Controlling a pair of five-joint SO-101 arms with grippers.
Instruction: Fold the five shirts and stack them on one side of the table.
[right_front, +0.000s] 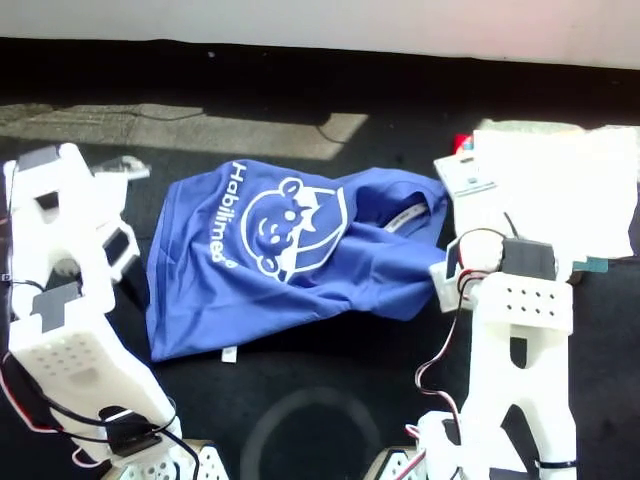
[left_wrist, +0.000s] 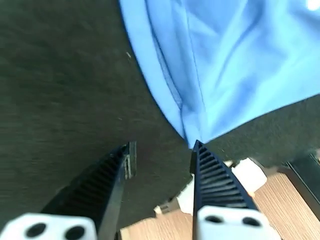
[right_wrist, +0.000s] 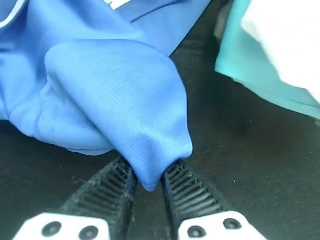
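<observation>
Blue shirt (right_front: 290, 255) lying crumpled just beside folded stack (right_front: 560, 185). Right gripper (right_wrist: 147, 182) pinching bunched fabric on stack-side end. Left gripper (left_wrist: 162, 155) spread apart, at hem corner farthest from stack. Looks thin, floppy, light; I'd grab corners or hems, middle just bunches.

Free: bare mat (right_front: 320, 400) between shirt (right_front: 290, 255) and arm bases; strip behind shirt; narrow gap between shirt and stack (right_front: 560, 190) | Obstacles: shirt mid-table; stack far right, near right arm (right_front: 525, 300); left arm (right_front: 70, 300) at left edge.
</observation>
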